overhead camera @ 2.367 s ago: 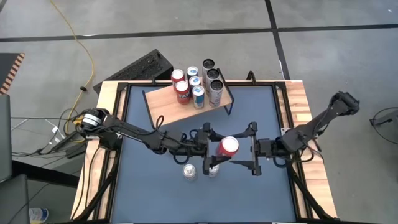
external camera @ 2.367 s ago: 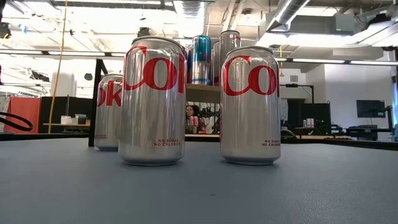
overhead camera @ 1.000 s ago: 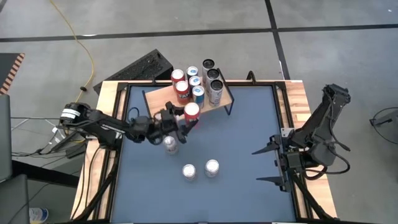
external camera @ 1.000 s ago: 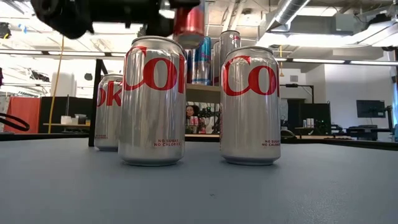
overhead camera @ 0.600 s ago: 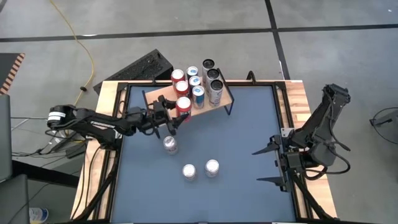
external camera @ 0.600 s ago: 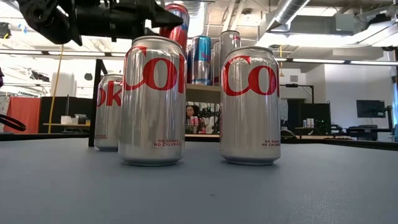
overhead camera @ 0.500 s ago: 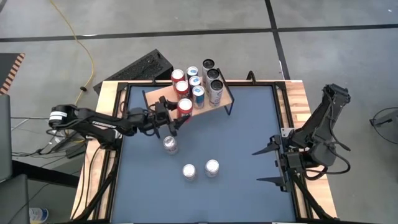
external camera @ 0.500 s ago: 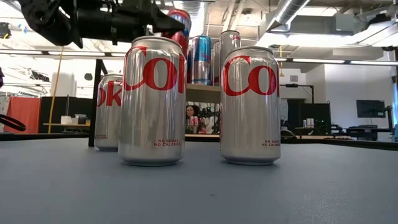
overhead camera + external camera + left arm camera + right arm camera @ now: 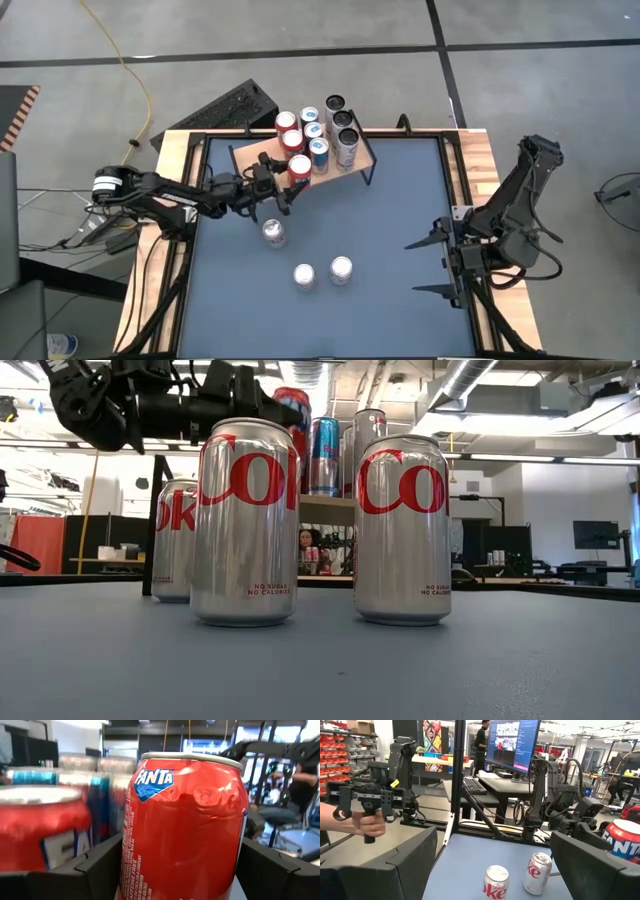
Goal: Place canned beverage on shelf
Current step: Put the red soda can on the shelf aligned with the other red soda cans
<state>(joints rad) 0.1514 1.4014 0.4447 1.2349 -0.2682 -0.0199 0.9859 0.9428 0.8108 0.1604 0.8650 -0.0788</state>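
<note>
From overhead you look straight down on the whole table (image 9: 400, 300). The low camera sits at tabletop height, close behind two silver cans (image 9: 245, 520). Your left wrist camera looks past its fingers at the red Fanta can (image 9: 182, 825) between them, which overhead also shows.

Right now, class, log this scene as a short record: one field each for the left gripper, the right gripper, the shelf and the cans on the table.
left gripper: shut on the red Fanta can, at the shelf's near edge
right gripper: open, empty, waiting at the table's right side
shelf: light wooden board shelf on thin black legs, cans grouped on its right part
table cans: three silver Diet Coke cans upright on the blue-grey table
</note>
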